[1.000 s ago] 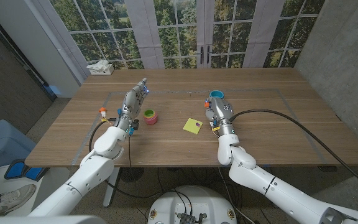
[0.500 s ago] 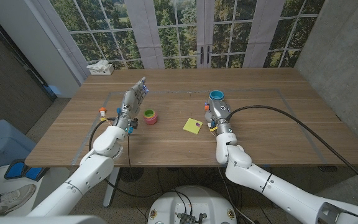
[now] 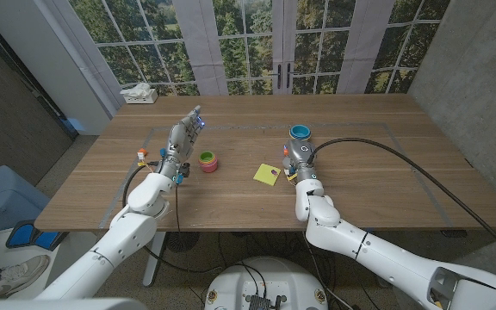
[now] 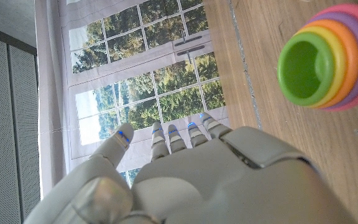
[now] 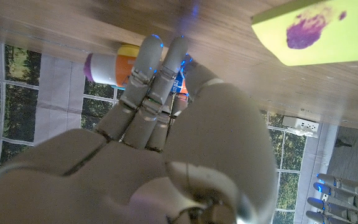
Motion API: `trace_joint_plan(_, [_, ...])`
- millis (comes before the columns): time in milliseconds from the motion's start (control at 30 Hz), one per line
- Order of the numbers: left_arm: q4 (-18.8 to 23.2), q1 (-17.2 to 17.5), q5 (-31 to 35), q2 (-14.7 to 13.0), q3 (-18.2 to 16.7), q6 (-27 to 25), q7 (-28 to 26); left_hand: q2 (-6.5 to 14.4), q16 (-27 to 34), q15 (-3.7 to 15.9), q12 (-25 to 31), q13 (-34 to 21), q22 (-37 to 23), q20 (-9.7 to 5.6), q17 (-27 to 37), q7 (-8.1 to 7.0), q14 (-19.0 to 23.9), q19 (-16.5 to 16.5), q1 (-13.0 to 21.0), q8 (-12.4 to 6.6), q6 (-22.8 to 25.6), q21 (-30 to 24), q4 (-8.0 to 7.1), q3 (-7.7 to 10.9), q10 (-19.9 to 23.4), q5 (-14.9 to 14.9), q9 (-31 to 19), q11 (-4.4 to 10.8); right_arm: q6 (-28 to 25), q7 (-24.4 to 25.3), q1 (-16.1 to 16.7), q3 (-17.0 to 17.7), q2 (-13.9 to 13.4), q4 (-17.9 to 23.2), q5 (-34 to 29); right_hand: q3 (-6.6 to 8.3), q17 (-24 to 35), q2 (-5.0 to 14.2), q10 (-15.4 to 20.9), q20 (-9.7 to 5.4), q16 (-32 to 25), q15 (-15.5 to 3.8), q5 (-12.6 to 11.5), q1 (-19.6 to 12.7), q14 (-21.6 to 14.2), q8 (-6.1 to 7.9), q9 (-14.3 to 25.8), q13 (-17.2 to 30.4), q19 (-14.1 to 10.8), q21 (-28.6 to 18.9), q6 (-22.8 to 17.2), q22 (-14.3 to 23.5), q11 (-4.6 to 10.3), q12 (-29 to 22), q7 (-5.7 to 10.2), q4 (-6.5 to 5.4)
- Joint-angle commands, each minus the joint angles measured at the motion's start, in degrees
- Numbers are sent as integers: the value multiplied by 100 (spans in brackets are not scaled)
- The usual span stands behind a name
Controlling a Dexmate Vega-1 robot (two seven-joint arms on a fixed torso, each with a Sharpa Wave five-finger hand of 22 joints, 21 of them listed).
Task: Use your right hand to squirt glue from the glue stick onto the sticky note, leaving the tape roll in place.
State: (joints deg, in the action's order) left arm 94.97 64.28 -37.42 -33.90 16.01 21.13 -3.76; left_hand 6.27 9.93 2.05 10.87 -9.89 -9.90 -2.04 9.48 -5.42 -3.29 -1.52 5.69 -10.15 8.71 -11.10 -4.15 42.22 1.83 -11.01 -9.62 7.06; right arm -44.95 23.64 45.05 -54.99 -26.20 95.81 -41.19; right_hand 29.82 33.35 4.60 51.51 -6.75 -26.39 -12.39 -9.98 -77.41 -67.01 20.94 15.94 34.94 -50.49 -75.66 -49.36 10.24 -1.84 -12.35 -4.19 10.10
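Observation:
A yellow-green sticky note lies at mid-table with a purple blot on it, and it also appears in the right wrist view. My right hand sits just right of the note, fingers curled around the glue stick, whose purple, white and orange end sticks out past the fingers. In the head view a small orange tip of the glue stick pokes out on the note's side. The teal tape roll stands just behind that hand. My left hand is raised with fingers straight and holds nothing.
A stack of coloured rings with a green top stands right of my left hand, seen close in the left wrist view. A small orange-capped item lies left of it. A white box sits at the far left corner.
My right hand has shifted slightly left, closer to the sticky note. The left hand, rings and tape roll have stayed put.

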Motion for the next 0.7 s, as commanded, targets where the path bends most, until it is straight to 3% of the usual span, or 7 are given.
trace_joint_plan(33, [-209, -157, -98, 30, 7, 7, 154, 450, 17, 687, -7, 0, 1, -405, 12, -8, -31, -55, 46, -2, 13, 19, -11, -14, -22, 8, -11, -11, -431, -376, -386, -319, 129, -262, -29, 113, 24, 15, 509, -598, 64, -51, -63, 19, 118, -95, -9, -11, 54, -36, -743, 35, 541, 37, 565, -31])
trace_joint_plan(267, [-375, -293, -84, 67, 30, 59, 232, 447, 18, 691, -4, -1, 1, -418, 12, -6, -30, -53, 46, -4, 22, 17, -10, -23, -15, 11, -11, -5, -708, -496, -554, -502, 197, -359, -63, 8, -126, -154, -11, -569, 238, -85, -119, -34, 232, -396, -45, -138, 75, -215, -256, 68, 619, 194, 685, -7])
trace_joint_plan(367, [-452, -361, -130, 75, 48, 55, 326, 435, 22, 696, -3, -1, 1, -434, 14, -13, -27, -50, 40, -6, 27, 15, -11, -36, -12, 14, -11, 3, -804, -635, -634, -555, 182, -327, -36, -91, -114, -309, -587, -539, 318, -78, -156, 192, 283, -694, -73, -252, 143, -362, 241, 60, 721, 224, 924, -77])
trace_joint_plan(500, [-493, -400, -110, 88, 59, 42, 302, 411, 25, 705, -4, -1, 0, -429, 18, -20, -26, -50, 25, -5, 26, 13, -16, -63, -16, 20, -10, 0, -822, -571, -625, -547, 149, -249, 2, -162, -71, -398, -1133, -522, 380, -49, -168, 467, 294, -912, -107, -386, 101, -542, 659, 57, 767, 228, 991, -139])
trace_joint_plan(700, [-530, -451, -130, 84, 63, 28, 336, 412, 23, 705, -7, -2, 0, -427, 15, -16, -26, -52, 23, -2, 24, 13, -15, -71, -23, 18, -10, -2, -827, -587, -597, -513, 58, -78, 104, -256, 67, -341, -1335, -551, 213, 25, -141, 752, 9, -992, -138, -491, -37, -680, 926, 56, 801, 196, 1021, -252])
